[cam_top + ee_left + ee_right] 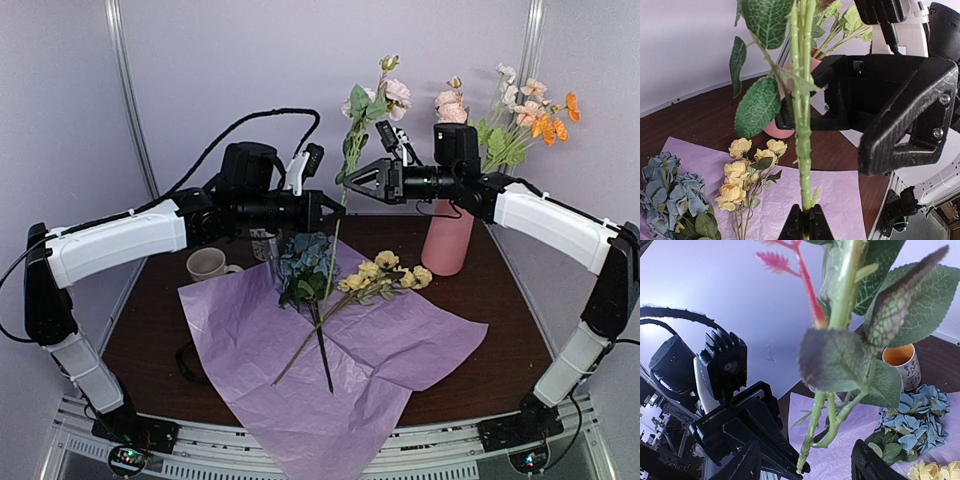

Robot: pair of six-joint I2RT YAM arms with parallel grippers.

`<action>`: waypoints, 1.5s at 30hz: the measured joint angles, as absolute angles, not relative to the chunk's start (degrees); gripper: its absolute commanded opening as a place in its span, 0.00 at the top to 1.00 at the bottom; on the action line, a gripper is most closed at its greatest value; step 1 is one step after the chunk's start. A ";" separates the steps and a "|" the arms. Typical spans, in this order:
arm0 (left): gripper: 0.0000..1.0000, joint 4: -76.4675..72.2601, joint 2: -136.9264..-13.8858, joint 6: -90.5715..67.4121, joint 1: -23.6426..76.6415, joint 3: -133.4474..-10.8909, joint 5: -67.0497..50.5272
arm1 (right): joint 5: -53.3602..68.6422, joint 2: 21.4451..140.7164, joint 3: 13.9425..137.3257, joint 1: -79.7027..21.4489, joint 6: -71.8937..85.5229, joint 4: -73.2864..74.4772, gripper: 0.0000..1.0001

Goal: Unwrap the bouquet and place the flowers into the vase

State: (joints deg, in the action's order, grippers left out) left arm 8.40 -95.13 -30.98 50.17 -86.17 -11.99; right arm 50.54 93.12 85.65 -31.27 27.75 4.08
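Note:
The bouquet is undone: its lilac tissue paper (380, 350) lies flat on the table. On it rest a blue bloom cluster (305, 265) and a yellow flower sprig (385, 275). My left gripper (338, 210) is shut on the middle of a green stem (802, 125) that stands upright, with pink blooms (395, 95) at its top. My right gripper (807, 467) is open, a finger (900, 120) on either side of that stem without touching it. The pink vase (447, 240) stands at the back right and holds several flowers (530, 115).
A beige mug (208, 265) sits at the paper's left corner. A patterned mug with an orange inside (901, 362) stands behind the blue blooms. A black ribbon (185, 360) lies by the paper's left edge. Bare dark table (500, 310) shows to the right.

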 measured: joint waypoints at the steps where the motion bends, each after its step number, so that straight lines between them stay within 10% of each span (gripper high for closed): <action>1: 1.00 8.23 -95.13 -31.09 50.17 -86.17 -12.32 | 50.50 93.12 85.95 -31.27 27.70 4.27 0.40; 18: 1.00 7.86 -95.20 -31.66 50.17 -86.74 -14.59 | 49.06 97.01 93.56 -31.40 26.63 8.80 0.78; 22: 1.00 7.84 -95.53 -31.66 50.17 -86.74 -14.81 | 49.30 97.10 93.56 -31.55 27.29 8.67 1.00; 30: 0.41 8.40 -96.79 -30.74 50.09 -86.74 -14.81 | 50.54 98.85 95.26 -31.83 26.00 10.28 1.00; 45: 0.39 12.21 -97.91 -28.16 50.09 -85.38 -13.74 | 38.85 91.09 105.62 -22.09 6.66 19.46 1.00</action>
